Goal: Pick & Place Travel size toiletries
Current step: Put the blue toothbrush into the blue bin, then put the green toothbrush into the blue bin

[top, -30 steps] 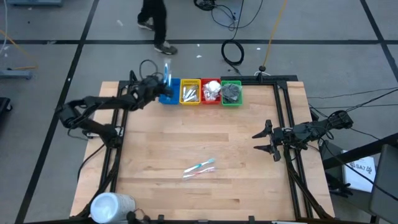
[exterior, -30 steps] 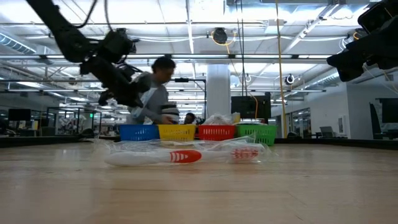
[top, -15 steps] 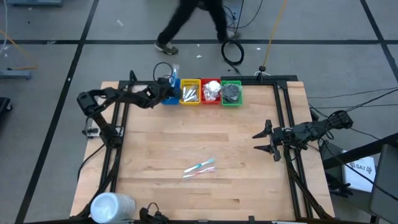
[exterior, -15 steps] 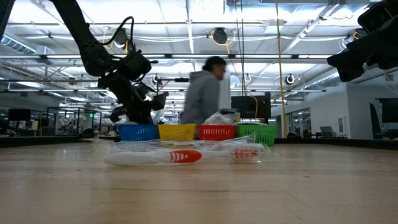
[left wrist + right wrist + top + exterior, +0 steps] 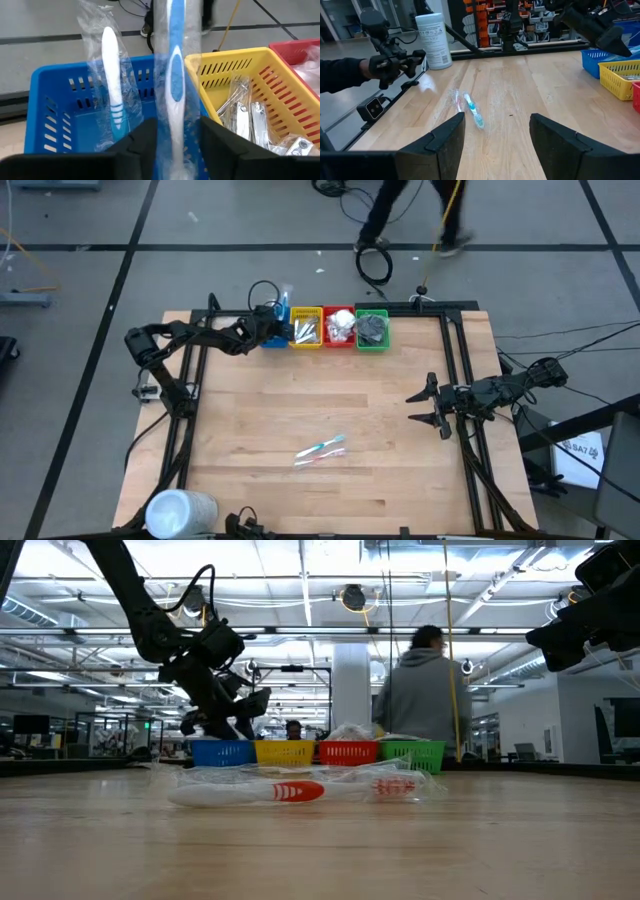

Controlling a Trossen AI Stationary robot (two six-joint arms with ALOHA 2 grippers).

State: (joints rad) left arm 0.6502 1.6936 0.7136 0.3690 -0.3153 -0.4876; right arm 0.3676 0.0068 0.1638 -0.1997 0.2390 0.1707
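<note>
My left gripper (image 5: 270, 330) is at the blue bin (image 5: 272, 340) on the far edge, opening on a clear-wrapped blue toothbrush (image 5: 172, 75) that rises over the bin. A second wrapped blue-and-white toothbrush (image 5: 111, 85) stands leaning inside the blue bin (image 5: 55, 100). Two more wrapped sticks, one blue and one red (image 5: 320, 448), lie flat on the table's middle, the red one also plain in the low view (image 5: 290, 790). My right gripper (image 5: 425, 408) hangs open above the table's right side, far from them. My left gripper is opening on the wrapped blue toothbrush, its handle (image 5: 173, 122) still between its two fingers (image 5: 142, 145). The brush runs on past the fingertips above the blue bin. Its lower end is hidden between the fingers.
Yellow (image 5: 306, 327), red (image 5: 339, 327) and green (image 5: 371, 329) bins stand in a row right of the blue one, holding silver tubes, white packets and dark discs. A large white cylinder (image 5: 180, 510) stands at the near left corner. A person walks beyond the far edge.
My left arm has swung its elbow to the right and brought the gripper down and slightly right, close over the blue bin, its fingers now opening on the toothbrush. It has kept still for the last half second. The person behind the table has walked from left to right.
</note>
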